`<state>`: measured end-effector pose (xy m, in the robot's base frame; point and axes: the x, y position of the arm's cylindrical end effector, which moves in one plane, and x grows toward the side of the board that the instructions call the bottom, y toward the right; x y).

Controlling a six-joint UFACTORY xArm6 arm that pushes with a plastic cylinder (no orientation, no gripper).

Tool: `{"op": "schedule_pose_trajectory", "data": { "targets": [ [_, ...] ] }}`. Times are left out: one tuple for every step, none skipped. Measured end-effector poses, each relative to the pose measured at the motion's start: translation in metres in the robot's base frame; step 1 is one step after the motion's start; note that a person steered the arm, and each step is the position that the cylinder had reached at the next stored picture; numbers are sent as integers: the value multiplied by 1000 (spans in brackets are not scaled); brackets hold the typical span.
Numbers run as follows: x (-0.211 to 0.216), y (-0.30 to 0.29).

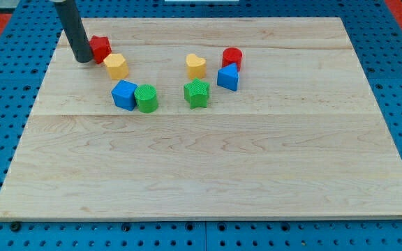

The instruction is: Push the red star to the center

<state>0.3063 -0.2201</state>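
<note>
Landmark: the green star [197, 93], which sat a little toward the view's top of the middle of the wooden desk [208, 174].
Red star: the red star [100, 48] lay far to the view's left of the green star and nearer the view's top, close to the desk's top-left corner.
My tip: my tip [84, 60] stood at the red star's left side, touching it or nearly so; I could not tell which.
Fingers: the rod carried no fingers, so there was no open or closed state to tell.
Yellow block: one yellow block [116, 65] sat left of the green star, just below-right of the red star.
Blue cube: the blue cube [124, 95] sat left of the green star, touching the green cylinder [146, 98].
Yellow heart: the yellow heart [196, 66] sat just above the green star.
Red cylinder: the red cylinder [232, 57] sat up and right of the green star.
Blue block: the blue block [228, 77] sat just right of the green star, under the red cylinder.
</note>
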Motion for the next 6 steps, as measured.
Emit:
{"op": "schedule_pose_trajectory", "data": {
  "targets": [
    [14,29],
    [13,21],
    [-7,-64],
    [-21,-5],
    [-11,100],
    [-12,108]
  ]
}}
